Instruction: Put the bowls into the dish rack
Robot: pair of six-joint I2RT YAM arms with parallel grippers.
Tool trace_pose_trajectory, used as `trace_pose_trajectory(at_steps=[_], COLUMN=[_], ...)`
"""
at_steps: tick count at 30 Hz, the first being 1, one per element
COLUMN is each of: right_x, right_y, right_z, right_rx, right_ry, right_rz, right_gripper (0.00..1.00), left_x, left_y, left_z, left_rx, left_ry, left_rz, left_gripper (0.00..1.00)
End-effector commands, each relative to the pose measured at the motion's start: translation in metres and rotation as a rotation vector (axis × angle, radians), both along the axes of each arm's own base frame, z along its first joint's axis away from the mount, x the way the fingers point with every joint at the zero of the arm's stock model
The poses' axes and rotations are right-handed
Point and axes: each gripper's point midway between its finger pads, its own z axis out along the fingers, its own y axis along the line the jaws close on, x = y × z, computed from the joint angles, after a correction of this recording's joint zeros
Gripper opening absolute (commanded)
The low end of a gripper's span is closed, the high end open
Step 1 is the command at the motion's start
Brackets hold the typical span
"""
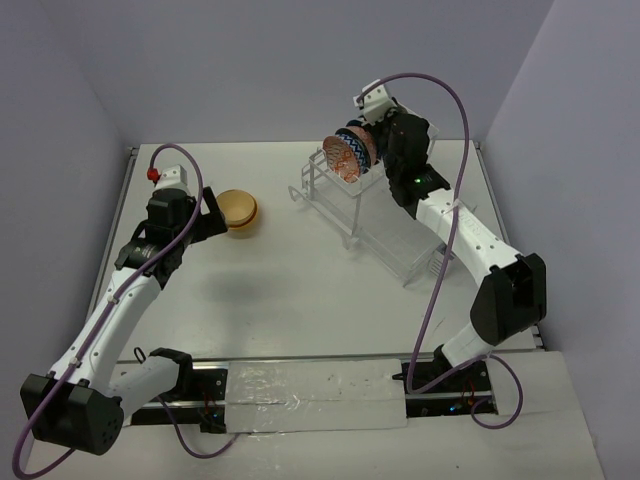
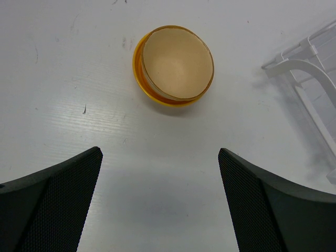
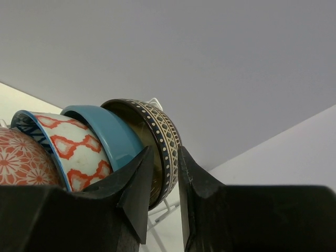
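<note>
A tan bowl (image 2: 177, 63) sits nested in an orange-yellow bowl (image 2: 138, 73) on the table; the pair also shows in the top view (image 1: 238, 210). My left gripper (image 2: 160, 153) is open and empty, hovering just short of them (image 1: 210, 216). My right gripper (image 3: 164, 157) is part open, astride the rim of a dark diamond-patterned bowl (image 3: 164, 128), held on edge at the top of the white dish rack (image 1: 392, 238). Beside it, standing on edge, are a blue bowl (image 3: 113, 134), a red-on-white patterned bowl (image 3: 73, 147) and a reddish-pink bowl (image 3: 21, 165). The right gripper (image 1: 377, 150) is above the rack's far end.
The rack's white wire end (image 2: 302, 68) lies to the right of the nested bowls. Its clear tray (image 1: 420, 260) reaches toward the right arm. Grey walls close in the table at the back and sides.
</note>
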Motion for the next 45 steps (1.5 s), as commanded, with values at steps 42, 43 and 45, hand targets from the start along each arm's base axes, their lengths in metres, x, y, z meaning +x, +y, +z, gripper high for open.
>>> trace_pose_trajectory(at_steps=[42, 43, 45], right_x=[0.028, 0.031, 0.032], right_y=[-0.029, -0.027, -0.024], right_z=[0.044, 0.039, 0.032], right_rx=[0.367, 0.363, 0.361], right_ry=[0.024, 0.037, 0.058], right_rz=[-0.089, -0.085, -0.077], right_gripper=[0.35, 0.35, 0.35], left_x=[0.005, 0.005, 0.005], left_y=[0.005, 0.005, 0.003], left_z=[0.014, 0.014, 0.013], left_rx=[-0.020, -0.018, -0.020], left_ry=[-0.061, -0.061, -0.058], left_rz=[0.020, 0.019, 0.016], left_gripper=[0.98, 0.98, 0.98])
